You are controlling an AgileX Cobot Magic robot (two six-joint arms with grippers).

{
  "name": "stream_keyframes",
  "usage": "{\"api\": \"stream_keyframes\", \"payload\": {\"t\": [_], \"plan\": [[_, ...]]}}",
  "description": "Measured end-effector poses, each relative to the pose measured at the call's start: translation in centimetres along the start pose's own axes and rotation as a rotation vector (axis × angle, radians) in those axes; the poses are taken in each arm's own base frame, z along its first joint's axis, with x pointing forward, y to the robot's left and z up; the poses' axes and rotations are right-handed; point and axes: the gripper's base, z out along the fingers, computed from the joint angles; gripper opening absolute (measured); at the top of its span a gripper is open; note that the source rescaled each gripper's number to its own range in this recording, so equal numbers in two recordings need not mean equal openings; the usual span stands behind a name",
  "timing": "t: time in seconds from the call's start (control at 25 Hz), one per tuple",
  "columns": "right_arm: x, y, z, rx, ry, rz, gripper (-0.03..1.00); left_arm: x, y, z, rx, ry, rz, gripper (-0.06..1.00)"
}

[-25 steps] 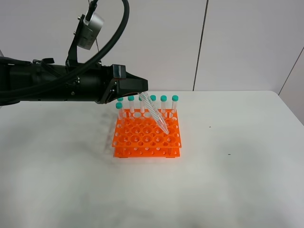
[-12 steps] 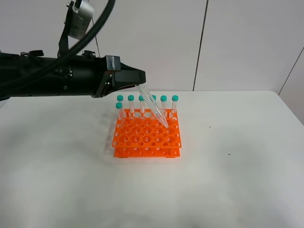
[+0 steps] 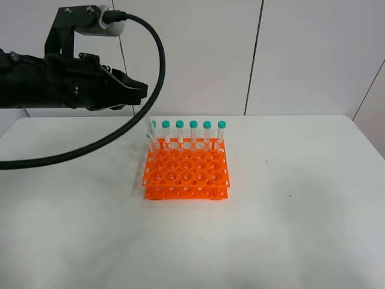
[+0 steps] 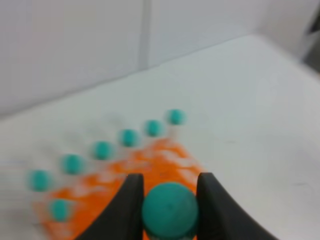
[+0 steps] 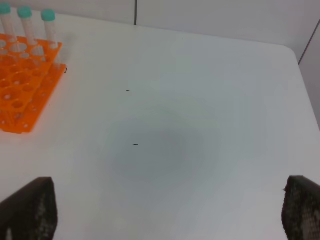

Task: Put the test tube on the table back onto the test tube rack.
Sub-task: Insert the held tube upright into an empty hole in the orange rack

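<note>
The left claw [image 4: 170, 189], still clamping the teal-capped clear plastic test tube [image 4: 170, 212], has swung up toward ten o'clock off the orange grid rack [image 3: 186, 171]; insertion remains undone.

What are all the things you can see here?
test tube rack: one, orange, middle of the table
racked tubes: seven, clear with teal caps; six in the rack's back row, one just in front at its left end
test tube: one, teal cap, pinched in the left gripper
table: one, white
specks: two, dark, on the table right of the rack
left gripper: one, black, shut on the test tube
right gripper: one, black, open over bare table
</note>
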Motion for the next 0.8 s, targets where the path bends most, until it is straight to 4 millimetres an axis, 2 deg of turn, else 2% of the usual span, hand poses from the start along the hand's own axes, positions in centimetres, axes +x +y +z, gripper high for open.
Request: {"api": "stream_keyframes", "payload": {"t": [0.24,0.4,0.64,0.8], "plan": [[0.0,0.0,0.0,0.0,0.0,0.0,1.0,-1.6,-1.0,0.2,-0.04,-0.18,0.135,0.0],[0.0,0.0,0.0,0.0,0.0,0.0,1.0,-1.7,-1.0,1.9,-0.067,-0.289,0.139,0.0],[0.0,0.0,0.0,0.0,0.0,0.0,1.0,2.0,-2.7,6.1,-0.007,-0.141,0.156,0.0],[0.0,0.0,0.0,0.0,-0.001,0.0,1.0,3.4,-3.7,8.1,0.032,-0.056,0.168,0.0]]}}
